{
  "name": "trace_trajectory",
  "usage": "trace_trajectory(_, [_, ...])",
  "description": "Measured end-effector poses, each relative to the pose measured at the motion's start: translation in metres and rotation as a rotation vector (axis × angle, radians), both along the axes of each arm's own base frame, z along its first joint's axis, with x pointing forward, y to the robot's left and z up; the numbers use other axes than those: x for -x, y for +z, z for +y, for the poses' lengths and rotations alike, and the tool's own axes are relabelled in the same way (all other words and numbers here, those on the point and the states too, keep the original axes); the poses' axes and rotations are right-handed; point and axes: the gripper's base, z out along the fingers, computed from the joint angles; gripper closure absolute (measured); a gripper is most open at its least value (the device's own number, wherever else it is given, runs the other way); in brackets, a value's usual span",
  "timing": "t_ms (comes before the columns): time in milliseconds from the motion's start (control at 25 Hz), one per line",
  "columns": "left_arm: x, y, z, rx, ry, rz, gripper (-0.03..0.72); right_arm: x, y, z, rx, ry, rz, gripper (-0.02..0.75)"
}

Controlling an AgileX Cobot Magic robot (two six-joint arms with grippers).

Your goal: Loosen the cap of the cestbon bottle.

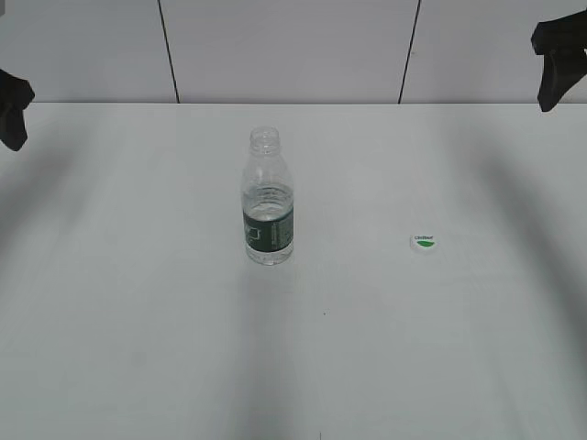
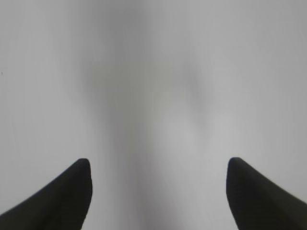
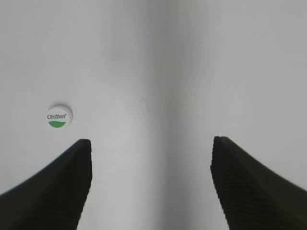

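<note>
- The cap (image 1: 423, 242) lies flat on the white table (image 1: 138, 348), printed top facing up, off the bottle and well apart from it, to the bottle's right and at about the same depth as its base.
- In the right wrist view the cap (image 3: 59, 116) shows a green half-disc below the dark lettering "Cestbon"; it sits left of and a little beyond the tip of the left-hand finger in that view, not touching it.
- The cestbon bottle (image 1: 268, 197) stands upright near the middle of the table, a little left of centre, its threaded neck open at the top.
- The bottle's dark green label band wraps its lower body, and the clear ribbed plastic shows above it.
- The right gripper (image 3: 151, 182) has its two dark fingers spread wide over bare tabletop, with nothing between them.
- In the exterior view the right gripper (image 1: 556, 57) hangs at the far right edge, raised above the table and well apart from both cap and bottle.
- The left gripper (image 2: 158, 191) is likewise spread wide with only blank table surface between its fingers.
- In the exterior view the left gripper (image 1: 13, 110) sits at the far left edge, well apart from the bottle.
- Behind the table runs a pale wall (image 1: 293, 46) divided by dark vertical seams.
</note>
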Motion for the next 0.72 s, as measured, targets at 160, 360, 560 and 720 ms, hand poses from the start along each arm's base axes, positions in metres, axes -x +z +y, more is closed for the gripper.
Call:
trace_trajectory(160, [0.010,-0.002,-0.001,0.015,0.015,0.108,0.169,0.002,0.002,-0.003,-0.004,0.018,0.005,0.148])
trace_trajectory(360, [0.021,0.001,-0.002,0.068,0.035,0.141,0.169,0.030,0.011,-0.004,-0.027,0.040,0.007,0.148])
trace_trajectory(560, [0.073,0.015,-0.003,0.080,0.037,0.129,0.171,0.093,0.004,-0.011,-0.020,0.042,0.065,0.148])
trace_trajectory(720, [0.118,0.022,-0.004,0.085,0.031,0.055,0.171,0.145,0.004,-0.018,-0.023,0.043,0.034,0.148])
